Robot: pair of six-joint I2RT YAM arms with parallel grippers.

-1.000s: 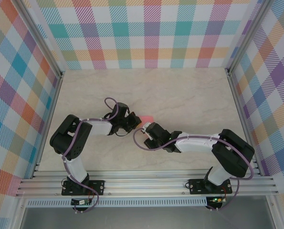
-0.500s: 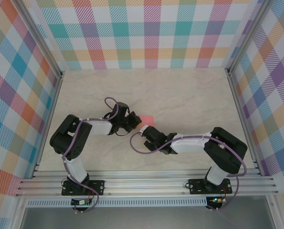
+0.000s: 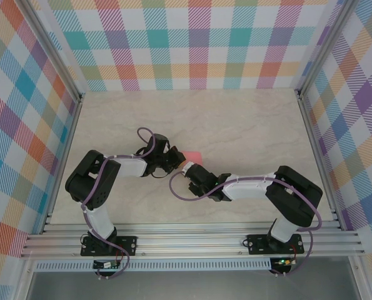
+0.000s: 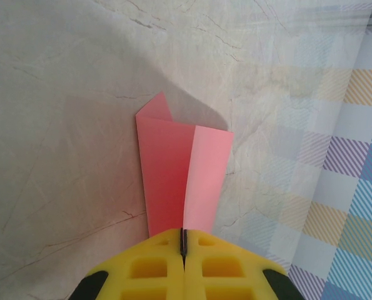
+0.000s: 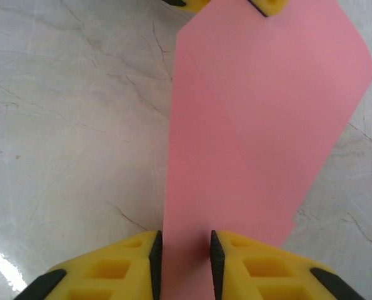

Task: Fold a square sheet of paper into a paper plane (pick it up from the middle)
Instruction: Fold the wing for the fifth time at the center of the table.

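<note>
Two grippers: the left gripper (image 4: 183,240) and the right gripper (image 5: 184,250) meet nose to nose at one sheet of paper (image 4: 173,175).
Left jaws: pressed fully together, the yellow pads meeting along a thin dark seam, with the near edge of the sheet pinched in that seam.
Right jaws: parted by a narrow gap. A strip of the sheet runs through this gap with a pad standing on either side. Whether the pads touch the paper cannot be told.
Sheet, left wrist view: salmon-pink and folded lengthwise. A darker panel on the left and a paler panel on the right meet at a straight crease, and a small corner pokes out at the far end.
Sheet, right wrist view: a broad pink panel (image 5: 261,106) spreads away from the pads, faintly creased on the diagonal. The other gripper's yellow fingertips (image 5: 270,5) are at its far edge.
Sheet, top view: a small pink patch (image 3: 193,155) shows between the two gripper heads, near the middle of the table and a little towards the arms.
Table: pale marbled surface (image 3: 248,131) lies under the paper.
Surround: plaid walls (image 3: 198,44) stand on three sides, and an aluminium rail (image 3: 192,240) carries the arm bases.
</note>
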